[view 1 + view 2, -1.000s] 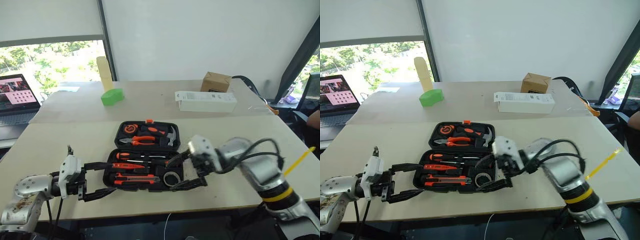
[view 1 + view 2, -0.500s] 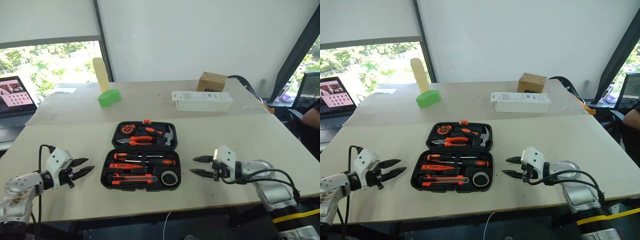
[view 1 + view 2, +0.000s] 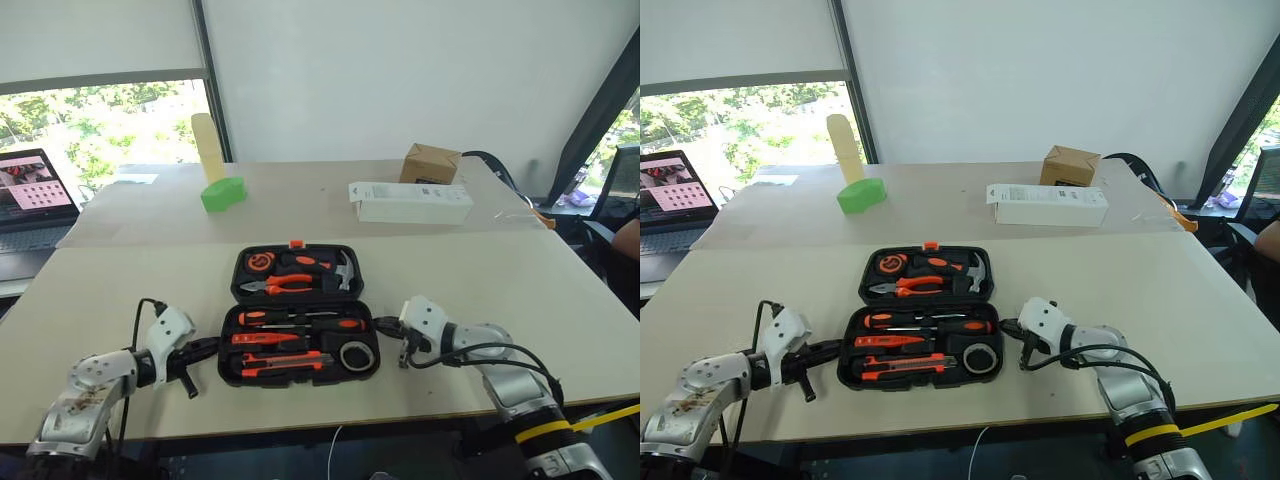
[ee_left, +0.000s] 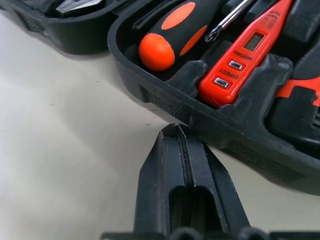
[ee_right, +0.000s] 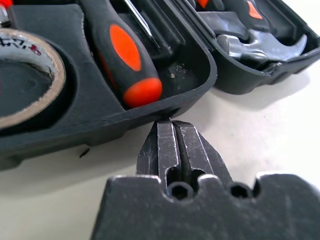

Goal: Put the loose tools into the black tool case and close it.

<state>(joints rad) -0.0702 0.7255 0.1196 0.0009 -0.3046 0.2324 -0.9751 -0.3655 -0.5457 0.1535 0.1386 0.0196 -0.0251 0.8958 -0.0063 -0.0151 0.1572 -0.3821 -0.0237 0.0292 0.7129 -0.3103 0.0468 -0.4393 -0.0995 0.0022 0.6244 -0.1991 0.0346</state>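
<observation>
The black tool case lies open on the table, lid half farther away. In its near half sit two screwdrivers, the slim orange tester screwdriver, the utility knife and the tape roll. My left gripper is shut, empty, its tips against the near half's left wall. My right gripper is shut too, holding nothing, its tips at the right wall just below a screwdriver handle.
Pliers, a hammer and a tape measure fill the lid half. On the far table are a white oblong box, a cardboard box, a green block and a laptop.
Both grippers went from wide open to shut. After drawing back from the case, they have come in low against its left and right sides.
</observation>
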